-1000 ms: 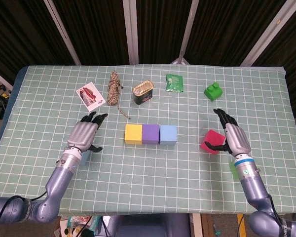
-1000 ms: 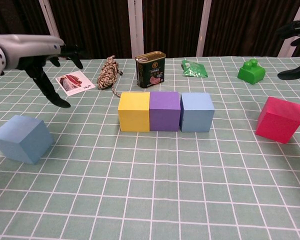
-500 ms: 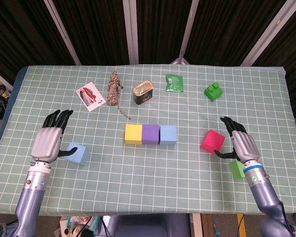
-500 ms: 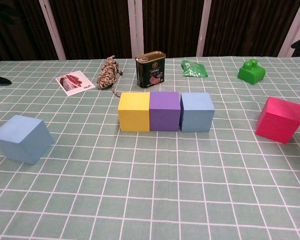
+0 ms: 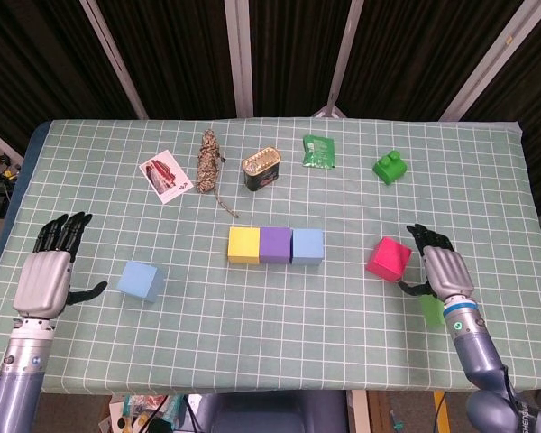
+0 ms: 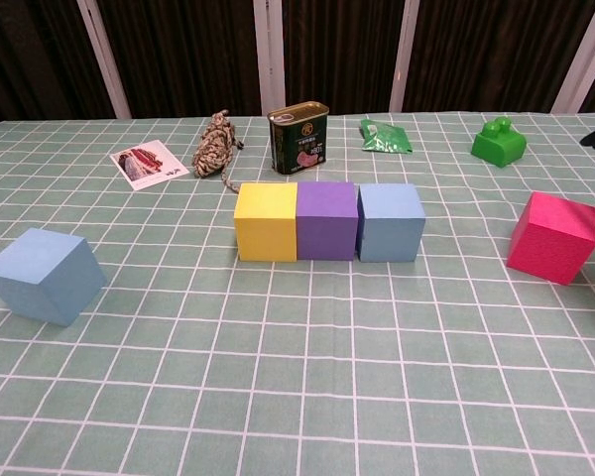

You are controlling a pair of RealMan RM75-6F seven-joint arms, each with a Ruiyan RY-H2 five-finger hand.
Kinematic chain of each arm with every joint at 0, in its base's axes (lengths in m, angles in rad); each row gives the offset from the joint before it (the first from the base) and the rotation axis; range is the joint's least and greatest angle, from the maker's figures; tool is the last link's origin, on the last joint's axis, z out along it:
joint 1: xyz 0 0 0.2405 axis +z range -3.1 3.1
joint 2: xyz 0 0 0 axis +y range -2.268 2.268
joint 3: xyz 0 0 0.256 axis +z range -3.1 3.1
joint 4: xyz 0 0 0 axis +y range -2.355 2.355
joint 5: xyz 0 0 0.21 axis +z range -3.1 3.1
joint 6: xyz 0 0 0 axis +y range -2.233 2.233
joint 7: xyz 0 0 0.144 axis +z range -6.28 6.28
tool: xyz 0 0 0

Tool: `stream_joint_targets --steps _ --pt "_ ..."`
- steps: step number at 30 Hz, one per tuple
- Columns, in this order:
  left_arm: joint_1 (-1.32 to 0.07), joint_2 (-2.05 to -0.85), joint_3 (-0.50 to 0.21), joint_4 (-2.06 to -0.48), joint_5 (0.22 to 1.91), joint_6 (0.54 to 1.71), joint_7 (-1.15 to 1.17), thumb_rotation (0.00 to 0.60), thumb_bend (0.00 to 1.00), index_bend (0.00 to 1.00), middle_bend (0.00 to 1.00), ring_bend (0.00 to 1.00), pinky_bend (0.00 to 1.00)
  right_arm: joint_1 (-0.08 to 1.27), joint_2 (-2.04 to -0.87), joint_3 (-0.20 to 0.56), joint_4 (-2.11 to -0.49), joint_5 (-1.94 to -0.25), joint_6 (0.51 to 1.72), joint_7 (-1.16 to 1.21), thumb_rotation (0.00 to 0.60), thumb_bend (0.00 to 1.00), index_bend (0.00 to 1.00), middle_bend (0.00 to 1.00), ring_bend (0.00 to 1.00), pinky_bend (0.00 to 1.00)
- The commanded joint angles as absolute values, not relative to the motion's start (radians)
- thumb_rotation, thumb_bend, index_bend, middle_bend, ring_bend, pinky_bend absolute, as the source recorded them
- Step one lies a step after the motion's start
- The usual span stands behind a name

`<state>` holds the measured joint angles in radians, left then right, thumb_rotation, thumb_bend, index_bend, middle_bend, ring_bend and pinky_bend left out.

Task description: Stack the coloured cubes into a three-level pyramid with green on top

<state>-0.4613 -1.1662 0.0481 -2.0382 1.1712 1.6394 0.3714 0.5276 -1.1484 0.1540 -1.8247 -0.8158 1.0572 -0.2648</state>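
- While both hands stand off the work, the base row is in place at mid-bench: yellow cube (image 5: 243,244), purple cube (image 5: 275,244) and light blue cube (image 5: 307,246), sides touching.
- Loose stock: a second blue cube (image 5: 142,280) lies left of the row, well apart and skewed to the grid; the red cube (image 5: 389,259) lies right of the row, also skewed. A green cube (image 5: 432,309) shows on the right of the bench, partly hidden by the right wrist.
- Left hand (image 5: 47,275): fingers apart and extended, holding nothing, left of the second blue cube and not touching it.
- Right hand (image 5: 441,272): fingers apart, holding nothing, just beside the red cube; contact cannot be confirmed.
- Handling judgement: the cubes look like light foam or plastic with matte faces, so slip risk appears low. They are probably slightly compressible; moderate pressure should do.
- Recommended hold: opposite flat side faces, above mid-height, leaving the underside free for seating across a seam in the row.
- Risk: a light row may shift if bumped.
- Also present: can (image 5: 261,170), rope bundle (image 5: 208,163), card (image 5: 165,175), green packet (image 5: 319,151), green toy (image 5: 389,167).
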Motion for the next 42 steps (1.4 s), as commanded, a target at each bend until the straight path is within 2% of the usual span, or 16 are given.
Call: stream_joint_targets --steps 1,8,17,34,42 --pt "-0.452 -1.152 0.031 -2.04 1.176 1.631 0.359 0.6 0.1 0.0 0.04 0.0 0.05 0.543 -1.176 0.143 -1.789 -0.785 1.042 -0.293 0.6 0.23 0.0 0.0 0.0 0.0" --pt "-0.428 -1.13 -0.001 -2.055 1.191 1.614 0.346 0.6 0.1 0.0 0.04 0.0 0.05 0.569 -1.232 0.148 -1.705 -0.748 1.013 -0.31 0.6 0.23 0.0 0.0 0.0 0.0" --pt "-0.415 -1.13 -0.02 -2.056 1.191 1.583 0.354 0.6 0.1 0.0 0.04 0.0 0.05 0.591 -1.28 0.162 -1.647 -0.717 0.997 -0.317 0.6 0.23 0.0 0.11 0.04 0.0" --pt "-0.384 -1.129 -0.057 -2.048 1.205 1.535 0.345 0.6 0.1 0.0 0.04 0.0 0.05 0.624 -1.35 0.182 -1.563 -0.643 1.024 -0.379 0.6 0.23 0.0 0.12 0.05 0.0" --pt "-0.372 -1.133 -0.07 -2.047 1.21 1.515 0.348 0.6 0.1 0.0 0.05 0.0 0.05 0.623 -1.34 0.193 -1.559 -0.636 1.005 -0.363 0.6 0.23 0.0 0.26 0.13 0.0"
